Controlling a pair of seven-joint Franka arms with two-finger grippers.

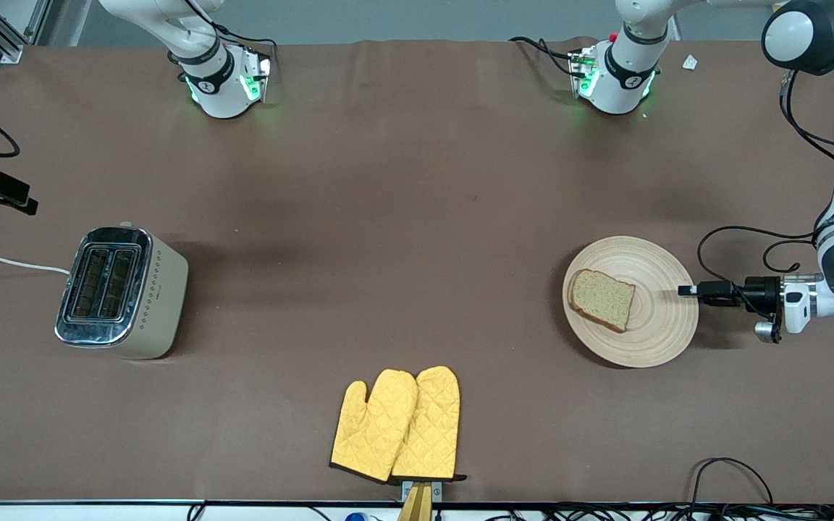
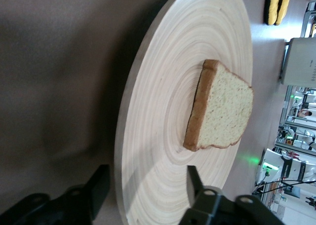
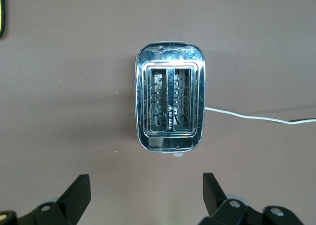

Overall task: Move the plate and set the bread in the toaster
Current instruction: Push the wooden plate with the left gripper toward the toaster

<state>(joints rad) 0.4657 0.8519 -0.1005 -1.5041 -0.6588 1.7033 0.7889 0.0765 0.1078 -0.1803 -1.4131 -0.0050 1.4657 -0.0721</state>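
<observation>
The tan wooden plate [image 1: 659, 329] lies toward the left arm's end of the table with the bread slice [image 1: 603, 299] on it. My left gripper [image 1: 685, 291] is open and level with the plate's rim. In the left wrist view one finger [image 2: 98, 185] is outside the rim by the table and the other [image 2: 194, 183] is over the plate [image 2: 163, 116], with the bread [image 2: 222, 111] further in. The cream toaster [image 1: 124, 293] stands at the right arm's end. My right gripper [image 1: 22, 201] is open and empty, high over the table by the toaster's lever end [image 3: 170, 104].
Two yellow oven mitts [image 1: 399, 427] lie near the table's front edge, midway between toaster and plate. The toaster's white cord [image 1: 4, 262] runs off the table's end. Cables [image 1: 750, 235] hang by the left arm.
</observation>
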